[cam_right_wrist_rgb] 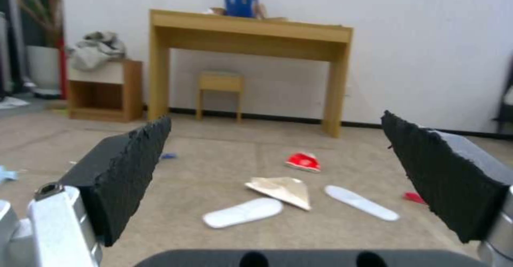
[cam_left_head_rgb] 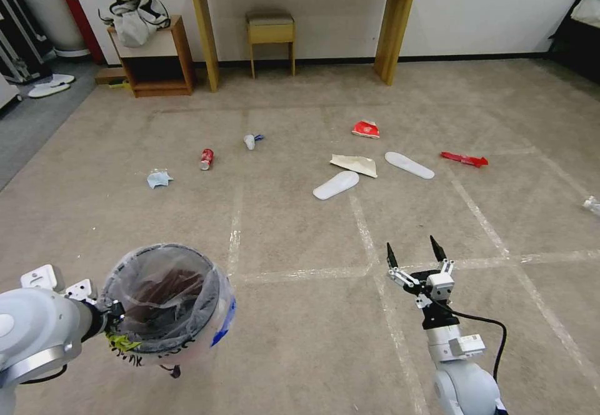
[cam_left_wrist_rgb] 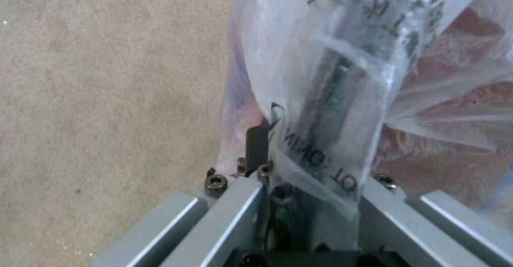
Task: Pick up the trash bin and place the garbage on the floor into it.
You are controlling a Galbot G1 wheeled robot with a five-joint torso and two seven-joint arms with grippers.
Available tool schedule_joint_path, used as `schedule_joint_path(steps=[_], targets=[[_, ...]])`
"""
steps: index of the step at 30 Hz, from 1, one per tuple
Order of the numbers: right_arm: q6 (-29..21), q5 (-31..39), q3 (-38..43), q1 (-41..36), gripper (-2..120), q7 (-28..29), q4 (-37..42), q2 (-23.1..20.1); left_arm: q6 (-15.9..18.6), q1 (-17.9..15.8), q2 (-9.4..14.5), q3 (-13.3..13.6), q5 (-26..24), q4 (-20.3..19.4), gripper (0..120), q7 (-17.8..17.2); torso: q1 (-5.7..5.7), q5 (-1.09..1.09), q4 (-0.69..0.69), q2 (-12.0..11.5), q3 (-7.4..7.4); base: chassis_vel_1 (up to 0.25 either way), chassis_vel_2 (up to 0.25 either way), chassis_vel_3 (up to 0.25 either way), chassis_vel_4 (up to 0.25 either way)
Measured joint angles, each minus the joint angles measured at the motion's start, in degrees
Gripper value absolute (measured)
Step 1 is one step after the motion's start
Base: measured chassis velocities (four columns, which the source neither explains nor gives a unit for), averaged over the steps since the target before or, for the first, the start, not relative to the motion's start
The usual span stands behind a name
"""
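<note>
My left gripper (cam_left_head_rgb: pixel 111 315) is shut on the rim of the trash bin (cam_left_head_rgb: pixel 165 302), a small round bin lined with clear crinkled plastic (cam_left_wrist_rgb: pixel 342 98), held above the carpet at lower left. My right gripper (cam_left_head_rgb: pixel 415 252) stands open over the floor, pointing toward the garbage. Ahead lie two white slipper soles (cam_left_head_rgb: pixel 336 185) (cam_left_head_rgb: pixel 409 165), beige paper (cam_left_head_rgb: pixel 355 164), a red carton (cam_left_head_rgb: pixel 365 129), a red wrapper (cam_left_head_rgb: pixel 464 159), a red can (cam_left_head_rgb: pixel 206 159), a blue mask (cam_left_head_rgb: pixel 159 178) and a white cup (cam_left_head_rgb: pixel 250 141). In the right wrist view the soles (cam_right_wrist_rgb: pixel 243 212) and paper (cam_right_wrist_rgb: pixel 282 190) lie between the fingers (cam_right_wrist_rgb: pixel 123 174).
A wooden desk (cam_left_head_rgb: pixel 300 9) with a small stool (cam_left_head_rgb: pixel 270 30) under it stands at the far wall. A low shelf (cam_left_head_rgb: pixel 153 59) with a bag on it is at the back left. Whitish tape lines (cam_left_head_rgb: pixel 369 240) cross the carpet.
</note>
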Motion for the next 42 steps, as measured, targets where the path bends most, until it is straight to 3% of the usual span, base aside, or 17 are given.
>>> schedule_joint_path(steps=[8,14,18,21,33,42], targets=[[-0.78,-3.65,-0.55,0.58,100,5.48,-0.4,0.39,-0.06,1.42,0.44,-3.99,-4.43,-1.94,0,-2.7,0.0,0.0,0.0,0.01,0.0,0.0,0.0,0.0,0.0],[1.5,-4.79,-0.71,0.55,100,5.76,-0.95,1.45,-0.47,2.55,1.99,-7.37,-11.11,-4.36,0,-6.97,0.0,0.01,0.0,0.01,0.0,0.0,0.0,0.0,0.0],[2.74,-5.88,-0.53,-0.1,100,5.51,-0.31,2.21,-2.52,3.35,3.08,-9.83,-13.84,-5.17,0,-7.41,0.0,0.01,0.0,0.01,0.0,0.0,0.0,0.0,0.0],[3.2,-5.85,-0.35,-0.29,100,5.51,0.01,2.65,-2.45,3.88,2.63,-9.86,-13.48,-5.17,0,-7.41,0.0,0.01,0.0,0.01,0.0,0.0,0.0,0.0,0.0],[3.67,-6.01,0.29,-1.06,100,5.56,0.9,4.26,-1.94,1.64,1.01,-4.43,-10.81,-3.97,0,-7.3,-0.01,0.0,0.0,0.01,0.0,0.0,0.0,0.0,0.0],[3.65,-5.94,0.29,-1.01,100,5.5,0.54,3.75,-2.56,1.03,0.47,-3.39,-9.75,-2.78,0,-7.23,-0.01,0.01,0.0,0.01,0.0,0.0,0.0,0.0,0.0]])
